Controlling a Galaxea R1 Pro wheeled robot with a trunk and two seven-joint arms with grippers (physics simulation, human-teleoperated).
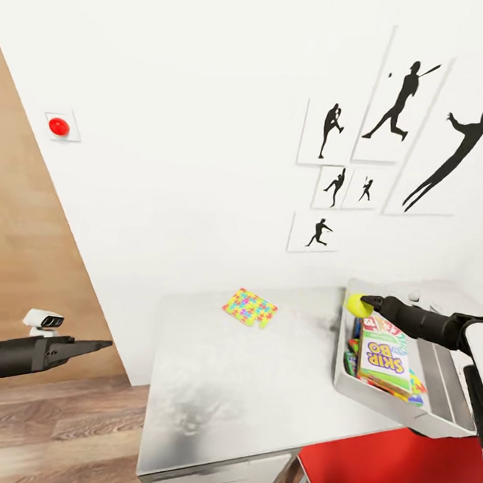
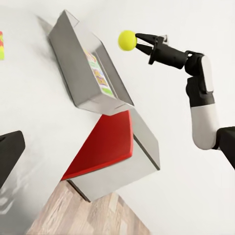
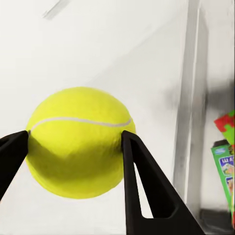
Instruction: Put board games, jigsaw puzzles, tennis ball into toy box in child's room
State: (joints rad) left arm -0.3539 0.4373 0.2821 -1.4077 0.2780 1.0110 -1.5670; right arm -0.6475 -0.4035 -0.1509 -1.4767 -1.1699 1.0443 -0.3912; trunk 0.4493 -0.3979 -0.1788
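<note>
Holding the ball between my right jaws, I have it hanging at the bin's far corner, about over the rim rather than squarely above the opening. The right wrist view shows both fingers pressed on the ball's sides, with the bin's wall close beside it. To finish this step well I judge I should carry the ball further in over the boxes, lower it until it is below the rim, then part the jaws gently; let go from here and it may strike the rim, bounce onto the tabletop and roll off an edge.

The bin sits at the tabletop's right end, near its front edge. Inside it the Skip-Bo box lies uppermost, with other bright boxes under it and a puzzle edge showing at the side. A ball dropped on that flat lid could roll, so a low release matters.

One puzzle lies flat on the tabletop near the back edge, well apart from the bin, not yet put away. A red chair stands below the front right corner. My left jaws are wide open, holding nothing, off past the tabletop's left edge over the floor.
</note>
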